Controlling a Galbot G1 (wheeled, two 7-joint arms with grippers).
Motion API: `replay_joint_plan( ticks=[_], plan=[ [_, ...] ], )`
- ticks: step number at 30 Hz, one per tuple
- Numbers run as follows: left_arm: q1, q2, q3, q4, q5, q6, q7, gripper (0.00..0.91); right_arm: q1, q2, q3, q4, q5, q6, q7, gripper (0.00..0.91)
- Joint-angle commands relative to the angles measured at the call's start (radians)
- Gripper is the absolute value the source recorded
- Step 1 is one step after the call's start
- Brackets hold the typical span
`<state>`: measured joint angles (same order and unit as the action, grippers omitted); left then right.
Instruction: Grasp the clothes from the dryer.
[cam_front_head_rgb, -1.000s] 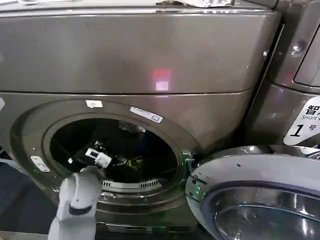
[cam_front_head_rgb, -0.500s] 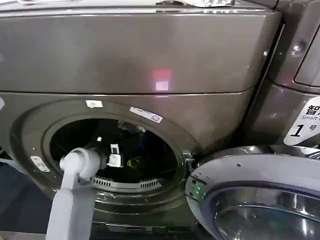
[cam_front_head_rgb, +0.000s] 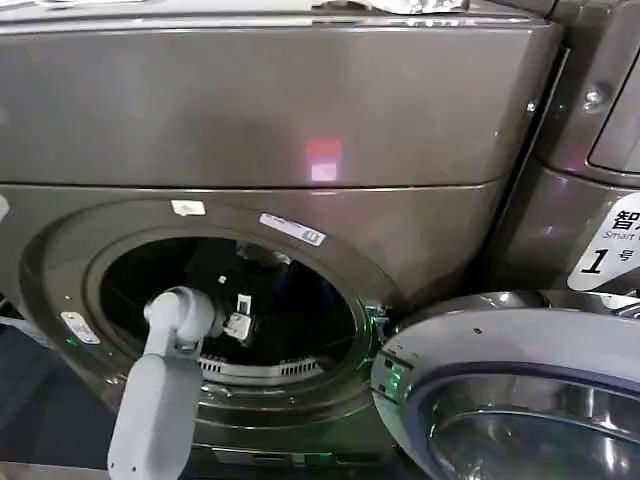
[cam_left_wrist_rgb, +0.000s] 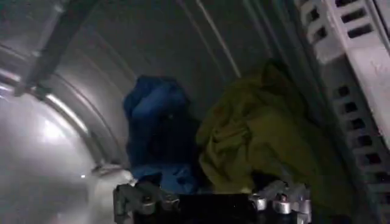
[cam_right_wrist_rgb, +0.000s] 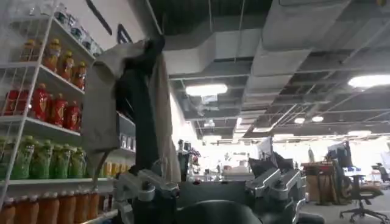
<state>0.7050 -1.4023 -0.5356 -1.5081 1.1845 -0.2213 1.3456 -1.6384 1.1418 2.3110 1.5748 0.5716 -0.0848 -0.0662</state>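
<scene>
We have our left claw (cam_front_head_rgb: 238, 322) reaching through the round porthole of the bronze-grey dryer (cam_front_head_rgb: 270, 110), whose grey-rimmed glass door (cam_front_head_rgb: 510, 390) hangs swung open at the lower right. In the left wrist view the claw's two fingers (cam_left_wrist_rgb: 139, 199) stand wide apart and hold nothing, aimed at the heap lying in the bottom of the drum (cam_left_wrist_rgb: 55, 158).

Two of the clothes lie there side by side, touching: a yellow-green piece (cam_left_wrist_rgb: 256, 143), bunched and creased, resting near the perforated white rim of the opening, and a dark blue piece (cam_left_wrist_rgb: 159, 131) slumped against the curved metal wall. A whitish-grey piece we cannot make out.

We judge both pieces to be light, limp and unbreakable. They should crush under the fingers, not resist them, and drape once lifted. The smooth drum gives little friction, so a shallow pinch may only push the cloth along the wall. The better hold is on a raised fold: the high crumpled ridge of the yellow-green piece stands nearest and proudest. Closing deep over that hump should gather several layers; a bite on a thin edge could slip free, or drag the blue neighbour along.

Our right claw (cam_right_wrist_rgb: 213, 193) is parked away from the dryer, its fingers spread and empty, pointing toward the open room, with store shelves (cam_right_wrist_rgb: 42, 122) of bottles off to the left.
</scene>
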Motion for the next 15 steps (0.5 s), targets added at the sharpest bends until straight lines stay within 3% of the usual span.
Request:
replay_joint_plan(
  ticks=[1, 3, 4, 5, 6, 7, 15],
  plan=[
    [-0.041, -0.01, 0.0, 0.133, -0.044, 0.076, 0.001, 0.907, 0.0, 0.0, 0.0, 0.0, 0.0, 0.0, 0.0, 0.907],
    [-0.05, -0.014, 0.004, 0.142, -0.049, 0.083, 0.001, 0.907, 0.0, 0.0, 0.0, 0.001, 0.0, 0.0, 0.0, 0.907],
    [-0.053, -0.016, 0.006, 0.148, -0.054, 0.085, 0.001, 0.535, -0.001, -0.001, 0.0, 0.0, 0.0, 0.0, -0.001, 0.907],
    [-0.057, -0.017, 0.008, 0.155, -0.063, 0.085, 0.001, 0.239, -0.001, -0.002, 0.001, -0.001, 0.0, 0.0, 0.0, 0.907],
    [-0.058, -0.019, 0.008, 0.158, -0.063, 0.087, 0.001, 0.034, -0.002, -0.002, 0.002, -0.002, 0.0, 0.0, 0.0, 0.907],
    [-0.057, -0.02, 0.009, 0.16, -0.065, 0.086, 0.001, 0.0, -0.003, -0.002, 0.002, -0.002, 0.0, 0.0, 0.0, 0.907],
    [-0.052, -0.022, 0.006, 0.151, -0.064, 0.102, 0.001, 0.0, -0.001, -0.005, -0.001, -0.001, 0.0, -0.001, 0.0, 0.907]
  ],
)
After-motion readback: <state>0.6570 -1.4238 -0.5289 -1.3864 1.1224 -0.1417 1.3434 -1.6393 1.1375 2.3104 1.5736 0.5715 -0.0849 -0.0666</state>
